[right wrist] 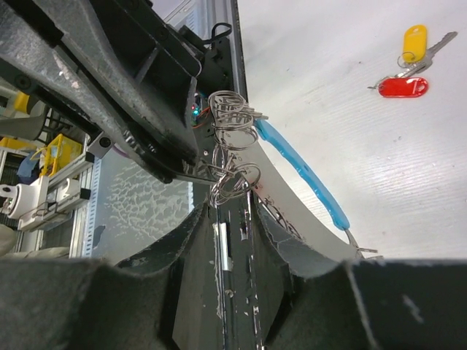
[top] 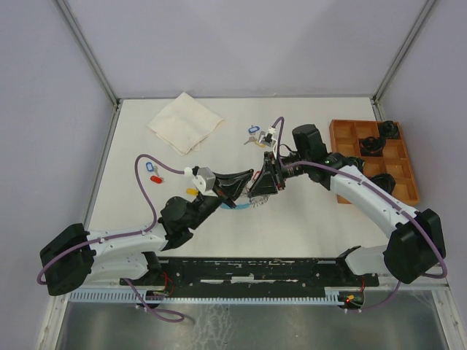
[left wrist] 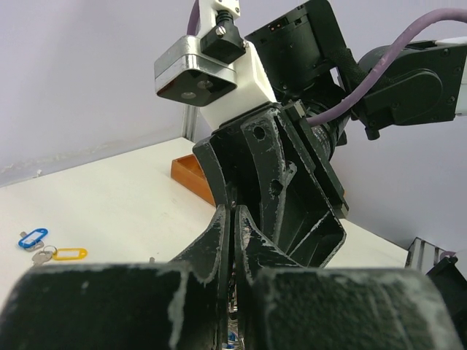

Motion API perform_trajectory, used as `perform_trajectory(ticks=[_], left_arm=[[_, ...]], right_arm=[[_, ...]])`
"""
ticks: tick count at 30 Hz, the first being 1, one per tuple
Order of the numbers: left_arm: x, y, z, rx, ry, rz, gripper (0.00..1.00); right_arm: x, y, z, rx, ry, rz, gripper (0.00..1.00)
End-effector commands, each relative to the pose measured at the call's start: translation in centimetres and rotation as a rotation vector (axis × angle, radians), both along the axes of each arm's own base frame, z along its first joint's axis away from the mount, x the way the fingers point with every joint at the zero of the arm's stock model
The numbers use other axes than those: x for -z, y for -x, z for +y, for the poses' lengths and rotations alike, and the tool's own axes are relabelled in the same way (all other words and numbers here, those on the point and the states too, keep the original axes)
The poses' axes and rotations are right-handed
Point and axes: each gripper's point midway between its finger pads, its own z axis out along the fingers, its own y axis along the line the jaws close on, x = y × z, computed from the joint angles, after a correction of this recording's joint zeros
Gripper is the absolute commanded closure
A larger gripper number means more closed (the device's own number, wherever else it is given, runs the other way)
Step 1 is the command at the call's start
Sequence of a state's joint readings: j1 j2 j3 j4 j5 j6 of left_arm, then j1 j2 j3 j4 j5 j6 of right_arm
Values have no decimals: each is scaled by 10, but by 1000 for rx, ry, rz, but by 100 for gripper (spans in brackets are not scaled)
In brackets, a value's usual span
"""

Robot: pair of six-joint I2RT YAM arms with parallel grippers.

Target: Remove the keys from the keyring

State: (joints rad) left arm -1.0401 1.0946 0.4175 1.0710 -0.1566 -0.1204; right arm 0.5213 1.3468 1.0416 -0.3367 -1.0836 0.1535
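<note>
Both grippers meet above the table's middle. My left gripper [top: 246, 189] [left wrist: 235, 215] is shut on the keyring [right wrist: 303, 171], whose light-blue band [top: 235, 206] curves down and away from it. A bunch of silver split rings [right wrist: 233, 142] hangs on the keyring at the left fingertips [right wrist: 191, 172]. My right gripper [top: 261, 191] [right wrist: 232, 208] points at that bunch. Its jaws stand apart, one on each side of the lowest rings, and I see no grip. Loose keys lie on the table with red [right wrist: 401, 87], yellow [right wrist: 414, 40] and blue [top: 254, 130] tags.
A folded white cloth [top: 185, 122] lies at the back left. An orange compartment tray [top: 373, 157] with dark parts stands at the right. Another blue-tagged key [top: 152, 167] lies by the red one [top: 155, 177]. The black base plate [top: 248, 270] runs along the near edge.
</note>
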Motion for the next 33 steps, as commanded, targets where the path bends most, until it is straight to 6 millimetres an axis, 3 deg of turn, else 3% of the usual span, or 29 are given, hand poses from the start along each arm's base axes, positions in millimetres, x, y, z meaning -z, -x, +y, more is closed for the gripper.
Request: perform_trajectory(ticks=[1,19,27,33], left_arm=[[-35,1,9,-13,125,-14,97],[-35,-6,8,-37,148,22,97],[-33,-6,0,-27,146,30,97],[-29,-10,-3,-45,141,46,97]], right_arm=[[-15,8,1,-56,-72,-28,63],[-4,-5,2,32,-38,-21,62],[-9,-8,3,55,-53,-35,63],[-19,-5,-3,38,-52,-125,87]])
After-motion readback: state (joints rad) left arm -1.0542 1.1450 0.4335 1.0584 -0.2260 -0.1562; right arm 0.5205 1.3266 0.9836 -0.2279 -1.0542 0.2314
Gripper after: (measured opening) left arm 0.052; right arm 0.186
